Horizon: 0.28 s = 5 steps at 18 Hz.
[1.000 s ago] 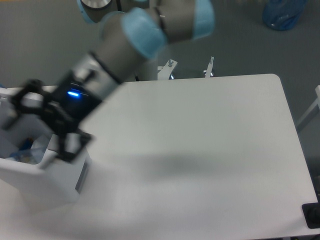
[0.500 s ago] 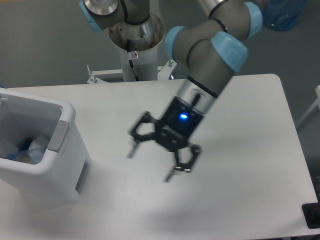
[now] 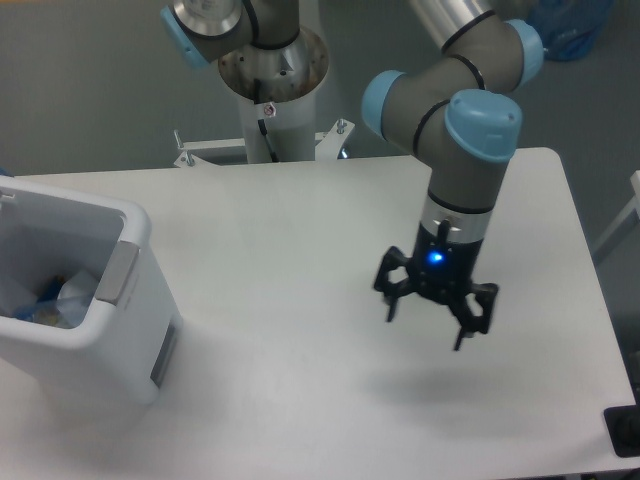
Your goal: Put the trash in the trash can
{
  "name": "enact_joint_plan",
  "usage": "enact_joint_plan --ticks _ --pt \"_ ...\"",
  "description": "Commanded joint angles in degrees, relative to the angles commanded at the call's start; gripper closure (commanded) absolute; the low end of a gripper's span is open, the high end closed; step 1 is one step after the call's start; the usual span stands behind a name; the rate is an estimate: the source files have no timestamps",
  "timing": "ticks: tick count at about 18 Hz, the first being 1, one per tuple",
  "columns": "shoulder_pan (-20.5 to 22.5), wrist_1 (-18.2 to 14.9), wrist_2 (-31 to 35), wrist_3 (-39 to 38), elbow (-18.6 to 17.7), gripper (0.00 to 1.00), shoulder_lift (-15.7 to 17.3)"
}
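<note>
The trash can is a large white bin with a grey handle panel, standing at the table's left edge. Inside it lies the trash: a crushed clear bottle with a label, partly hidden by the bin's wall. The paper wad cannot be made out. My gripper hangs above the table's right half, far from the bin, open with nothing between its fingers.
The white table spreads between the bin and the gripper. The arm's base column rises behind the table's far edge. A blue object sits on the floor at the top right.
The gripper has swung from over the trash can at the left, across the table's middle, to the right half. It stays open and empty.
</note>
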Motion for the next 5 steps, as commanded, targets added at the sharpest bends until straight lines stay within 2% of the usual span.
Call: enact_joint_plan --ticks 2,5 --pt "-0.26 -0.79 2.93 1.59 0.62 0.00 -0.61" --pt "-0.18 -2.82 3.11 4.84 0.80 0.00 -0.53"
